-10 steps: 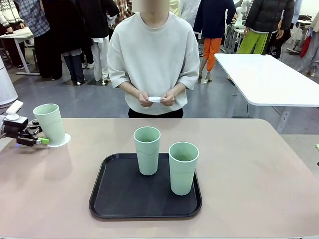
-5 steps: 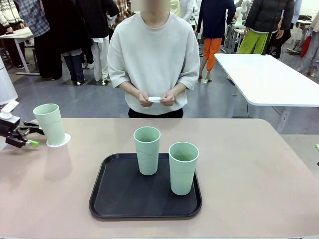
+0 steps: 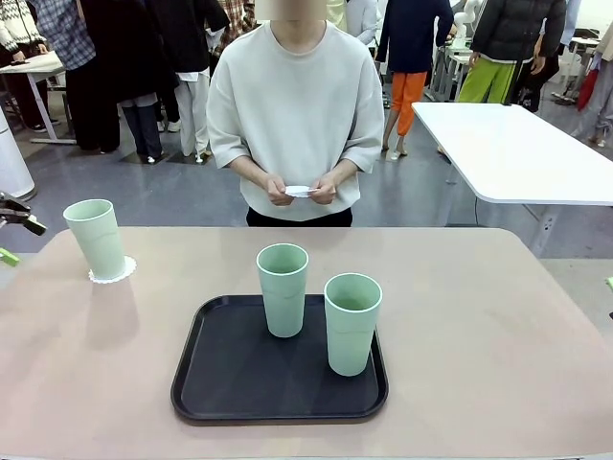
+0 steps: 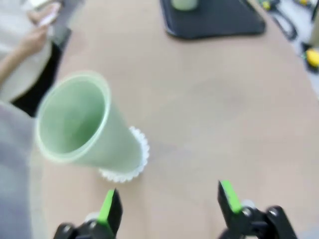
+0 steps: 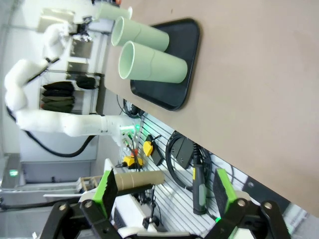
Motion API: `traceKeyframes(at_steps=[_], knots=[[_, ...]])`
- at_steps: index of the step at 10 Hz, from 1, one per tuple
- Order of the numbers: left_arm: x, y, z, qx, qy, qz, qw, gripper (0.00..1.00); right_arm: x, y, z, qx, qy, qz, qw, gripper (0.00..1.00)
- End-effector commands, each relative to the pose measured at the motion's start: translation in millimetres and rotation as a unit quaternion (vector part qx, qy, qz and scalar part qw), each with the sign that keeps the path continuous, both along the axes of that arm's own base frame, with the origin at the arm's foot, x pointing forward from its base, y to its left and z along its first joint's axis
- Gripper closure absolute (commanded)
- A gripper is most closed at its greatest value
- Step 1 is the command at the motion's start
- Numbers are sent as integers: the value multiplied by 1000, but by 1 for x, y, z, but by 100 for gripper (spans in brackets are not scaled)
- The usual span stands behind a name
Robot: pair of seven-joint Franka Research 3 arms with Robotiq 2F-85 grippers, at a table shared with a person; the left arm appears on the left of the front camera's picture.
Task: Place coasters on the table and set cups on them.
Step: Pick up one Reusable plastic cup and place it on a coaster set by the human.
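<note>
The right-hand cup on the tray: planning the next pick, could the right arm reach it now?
Probably yes: the right-hand cup stands with its right side unobstructed, the other cup to its left, right gripper open.

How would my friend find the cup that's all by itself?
Start at the big beige-pink table and look left of the black tray, near the far left corner. There stands one mint-green cup. Unlike the two cups on the tray, it sits on a lacy white coaster.
</note>
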State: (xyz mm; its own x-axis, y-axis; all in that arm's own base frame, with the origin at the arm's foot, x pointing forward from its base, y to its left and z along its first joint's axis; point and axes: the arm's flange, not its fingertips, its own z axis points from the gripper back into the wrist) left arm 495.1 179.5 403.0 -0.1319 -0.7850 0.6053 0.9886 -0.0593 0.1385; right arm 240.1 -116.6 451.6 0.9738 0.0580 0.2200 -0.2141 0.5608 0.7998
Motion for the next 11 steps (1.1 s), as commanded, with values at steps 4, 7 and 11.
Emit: traceKeyframes(at_steps=[4,7,11], knots=[[-77,-125,95,145,6,68,987,0,2,1,-1,9,-7,3,1000,0],[-70,-159,119,198,34,251,947,0,2,1,-1,9,-7,3,1000,0],[-67,-167,118,275,101,271,917,0,2,1,-1,9,-7,3,1000,0]])
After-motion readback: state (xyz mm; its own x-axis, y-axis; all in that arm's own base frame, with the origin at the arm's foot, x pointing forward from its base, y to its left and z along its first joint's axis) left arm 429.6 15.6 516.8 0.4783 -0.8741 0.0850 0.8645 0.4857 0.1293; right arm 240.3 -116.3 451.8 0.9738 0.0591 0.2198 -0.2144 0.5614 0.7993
